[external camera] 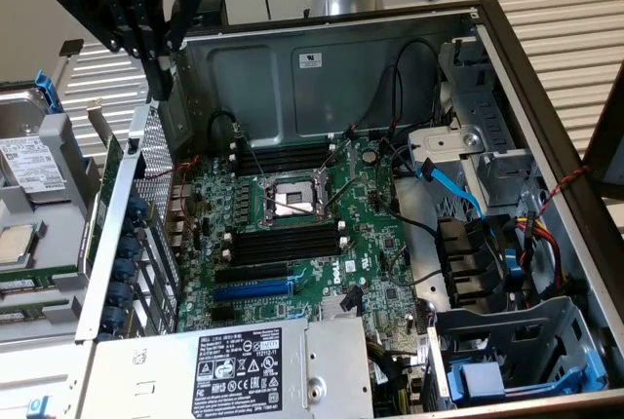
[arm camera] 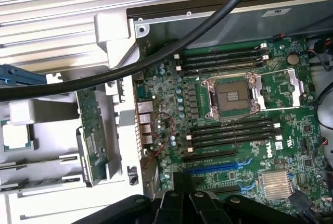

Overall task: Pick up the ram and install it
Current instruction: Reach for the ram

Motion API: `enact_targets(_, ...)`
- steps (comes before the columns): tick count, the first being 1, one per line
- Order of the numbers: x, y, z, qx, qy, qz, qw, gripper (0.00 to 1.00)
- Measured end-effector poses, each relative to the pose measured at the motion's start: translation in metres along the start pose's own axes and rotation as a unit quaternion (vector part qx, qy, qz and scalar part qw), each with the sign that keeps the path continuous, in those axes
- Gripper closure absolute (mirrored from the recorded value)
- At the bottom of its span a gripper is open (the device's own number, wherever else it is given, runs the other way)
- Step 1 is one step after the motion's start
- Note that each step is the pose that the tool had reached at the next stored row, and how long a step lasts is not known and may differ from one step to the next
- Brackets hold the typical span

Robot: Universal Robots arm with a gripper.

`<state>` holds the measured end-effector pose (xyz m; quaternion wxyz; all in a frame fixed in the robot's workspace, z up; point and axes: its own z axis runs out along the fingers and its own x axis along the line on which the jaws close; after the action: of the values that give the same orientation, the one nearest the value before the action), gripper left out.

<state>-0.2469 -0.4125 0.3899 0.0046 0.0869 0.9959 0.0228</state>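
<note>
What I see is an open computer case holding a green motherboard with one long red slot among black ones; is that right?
Not quite. The long slot is blue, not red, as the exterior view shows. The rest stands: the computer case is open and holds a green motherboard, with black slots near the blue one.

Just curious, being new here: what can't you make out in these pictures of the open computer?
- Exterior view: print on the black power-supply label, too small.
- Wrist view: grey metal case wall, partly behind thick black cable.
- Wrist view: black gripper, cut off by the picture's edge.
</note>
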Motion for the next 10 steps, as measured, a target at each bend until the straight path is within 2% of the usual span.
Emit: enact_targets(10, 0.043, -0.0132, 0.0000, 0.0001, 0.0003, 0.000, 1.0000, 0.89)
